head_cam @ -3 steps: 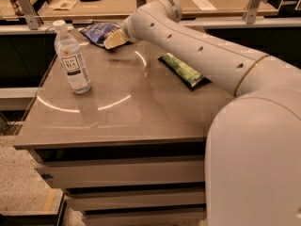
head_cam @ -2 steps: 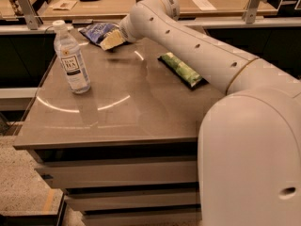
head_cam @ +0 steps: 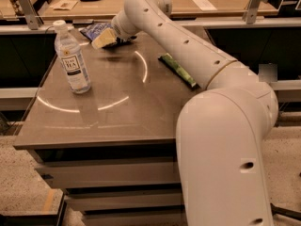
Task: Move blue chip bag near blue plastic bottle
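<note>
The blue chip bag (head_cam: 95, 30) lies crumpled at the far left edge of the table (head_cam: 117, 117). My gripper (head_cam: 105, 38) is at the far end of the long white arm, right at the bag's near right side and low over the table. The blue plastic bottle (head_cam: 72, 58), clear with a white cap and a white label, stands upright on the table's left side, a little in front and to the left of the bag.
A green chip bag (head_cam: 178, 70) lies on the right side of the table, partly under the arm. My white arm and base (head_cam: 225, 149) fill the right foreground. A wooden counter (head_cam: 141, 1) with papers runs behind the table.
The gripper has edged slightly left toward the blue chip bag. The arm's base has swung closer in the foreground. The bag and bottle have not moved.
</note>
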You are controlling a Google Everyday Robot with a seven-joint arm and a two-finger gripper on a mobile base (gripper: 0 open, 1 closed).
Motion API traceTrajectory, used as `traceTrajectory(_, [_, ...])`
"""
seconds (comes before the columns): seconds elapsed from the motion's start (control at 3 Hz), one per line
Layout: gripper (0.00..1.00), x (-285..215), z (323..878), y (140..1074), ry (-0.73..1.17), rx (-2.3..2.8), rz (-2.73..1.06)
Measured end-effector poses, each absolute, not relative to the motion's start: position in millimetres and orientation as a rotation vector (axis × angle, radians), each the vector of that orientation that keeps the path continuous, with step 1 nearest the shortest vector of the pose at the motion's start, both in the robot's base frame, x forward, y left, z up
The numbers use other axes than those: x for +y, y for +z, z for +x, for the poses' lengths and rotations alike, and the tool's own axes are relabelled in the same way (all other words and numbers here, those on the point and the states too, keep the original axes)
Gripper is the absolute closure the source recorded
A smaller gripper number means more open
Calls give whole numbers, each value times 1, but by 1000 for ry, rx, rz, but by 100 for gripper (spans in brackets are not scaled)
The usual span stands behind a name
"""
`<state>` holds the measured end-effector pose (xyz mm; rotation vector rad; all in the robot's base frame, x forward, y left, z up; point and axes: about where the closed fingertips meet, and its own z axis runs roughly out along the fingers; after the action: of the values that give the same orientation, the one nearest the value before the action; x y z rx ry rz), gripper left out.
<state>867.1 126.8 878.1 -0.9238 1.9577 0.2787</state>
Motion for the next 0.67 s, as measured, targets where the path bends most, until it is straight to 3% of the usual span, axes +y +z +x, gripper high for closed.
traceTrajectory(0.33, [0,120,869,853,256,2010,-975])
traceTrajectory(0.67, [18,119,876,847,268,2015,-989])
